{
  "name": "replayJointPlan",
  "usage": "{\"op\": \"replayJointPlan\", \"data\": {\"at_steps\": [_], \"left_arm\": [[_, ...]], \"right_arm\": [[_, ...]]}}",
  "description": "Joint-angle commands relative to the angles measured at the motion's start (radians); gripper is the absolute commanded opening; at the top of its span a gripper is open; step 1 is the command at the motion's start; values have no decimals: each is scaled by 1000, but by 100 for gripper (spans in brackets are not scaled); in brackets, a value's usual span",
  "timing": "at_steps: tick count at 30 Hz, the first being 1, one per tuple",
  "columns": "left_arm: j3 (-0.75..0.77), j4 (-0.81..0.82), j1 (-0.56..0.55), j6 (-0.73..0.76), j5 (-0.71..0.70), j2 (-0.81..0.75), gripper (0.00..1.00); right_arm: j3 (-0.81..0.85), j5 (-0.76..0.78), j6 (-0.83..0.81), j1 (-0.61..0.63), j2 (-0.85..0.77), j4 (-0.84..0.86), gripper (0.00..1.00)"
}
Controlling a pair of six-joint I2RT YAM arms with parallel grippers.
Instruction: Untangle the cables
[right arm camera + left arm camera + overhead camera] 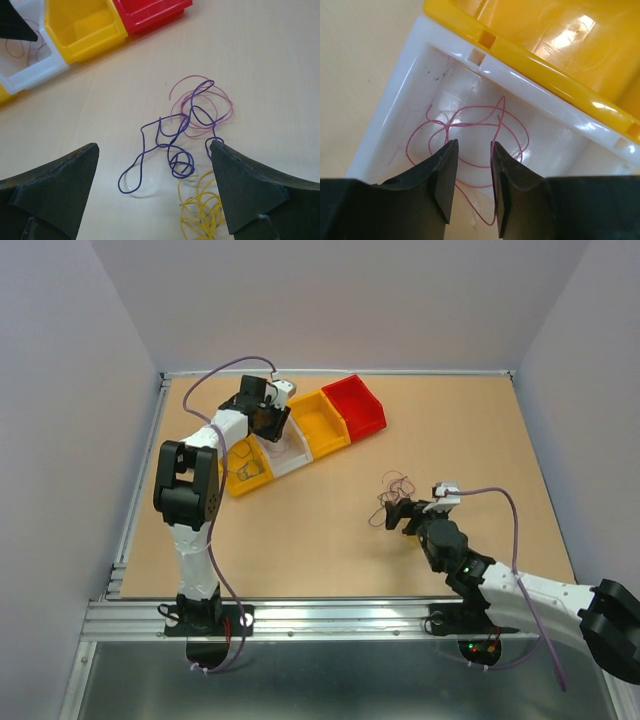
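While I am watching the top view: the cables (394, 488) are lying as a small loose clump on the table (300, 540), right of centre, just ahead of the right gripper (400, 512). The left gripper (278, 428) is hanging over the white bin (297, 458), which is sitting in a row beside a yellow bin (322, 423) and a red bin (362, 403).
Left wrist view: the left gripper (472, 165) is showing its jaws a little apart and pinching nothing. One red-pink wire (470, 135) is lying in loose loops on the floor of the white bin (402, 105), below the fingertips.
Right wrist view: the right gripper (154, 147) is standing spread wide and holding nothing. A purple wire (165, 145) is lying ahead of it on the table, threading through a pale pink wire (202, 107) at its far end. A yellow wire (202, 212) is coiling just beside the right-hand finger.
Handling: I am judging these wires to be almost weightless, thin and springy. They are likely slipping out of a shallow pinch and dragging their neighbours along when pulled.
Where to take hold: I am favouring the purple wire's near loop on the left. It is lying apart from the pink and yellow, so a pinch there is probably catching one strand only.
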Motion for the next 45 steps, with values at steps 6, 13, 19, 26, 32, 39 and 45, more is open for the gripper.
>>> {"op": "replayJointPlan", "data": {"at_steps": [6,13,19,26,32,39,45], "left_arm": [[-67,15,-13,-2,65,-290,61],[-225,144,-102,-5,33,-518,84],[-405,369,-208,-73,22,-688,92],[-532,460,-268,-91,99,-764,91],[-595,503,-285,-87,142,-738,91],[-598,538,-322,-108,205,-649,89],[-608,564,-342,-111,245,-620,89]], "right_arm": [[128,-37,130,-159,74,-116,96],[164,-92,141,-218,156,-120,81],[218,-105,133,-238,300,-110,72],[316,-78,98,-259,475,-87,61],[381,-77,81,-286,599,-75,38],[370,-149,41,-287,593,-26,1],[263,-515,-53,-284,469,130,0]]}}
